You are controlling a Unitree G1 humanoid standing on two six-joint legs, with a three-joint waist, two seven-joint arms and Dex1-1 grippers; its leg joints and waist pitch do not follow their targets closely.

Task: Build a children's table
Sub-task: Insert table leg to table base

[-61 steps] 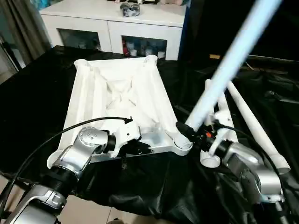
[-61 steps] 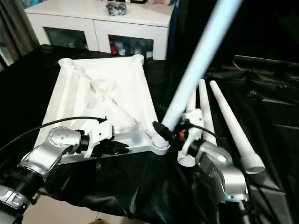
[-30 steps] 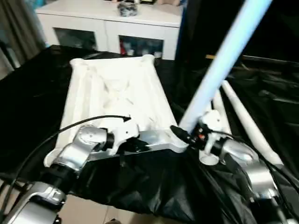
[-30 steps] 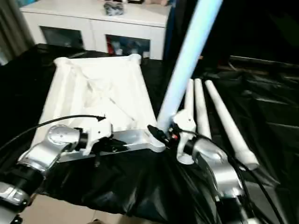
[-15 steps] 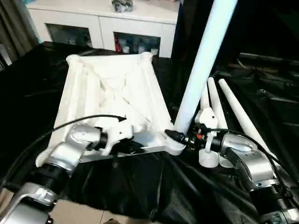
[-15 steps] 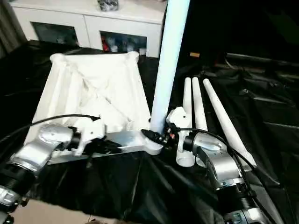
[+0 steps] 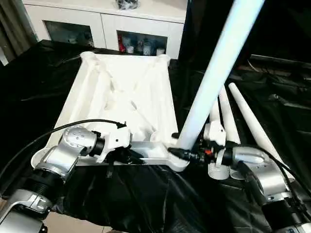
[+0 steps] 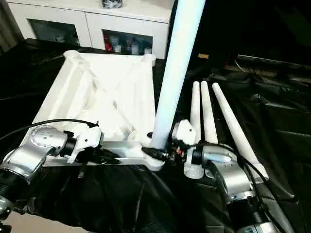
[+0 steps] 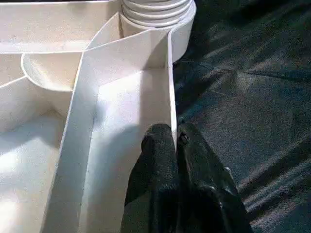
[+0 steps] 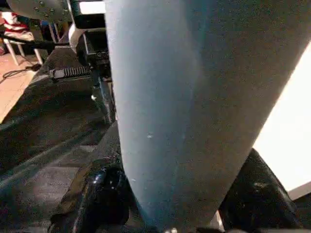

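— Right gripper point(image 8: 156, 153), what is it doing?
— Its black fingers point(image 10: 99, 191) are clamped on the base of a white leg point(image 7: 214, 73), which stands in the tabletop's near right corner socket point(image 7: 179, 160). That leg rises steeply, leaning a little right, and its top is cut off.

— And the left gripper point(image 9: 176, 141)?
— Pressed together on the thin near rim of the tabletop point(image 7: 126, 92), which lies ribbed side up on a black cloth point(image 7: 146, 194), long axis running away toward a white cabinet point(image 7: 141, 24).

— Anything else?
— Three spare legs point(image 8: 209, 114) lie side by side to its right, thick ends nearest. No readable writing.
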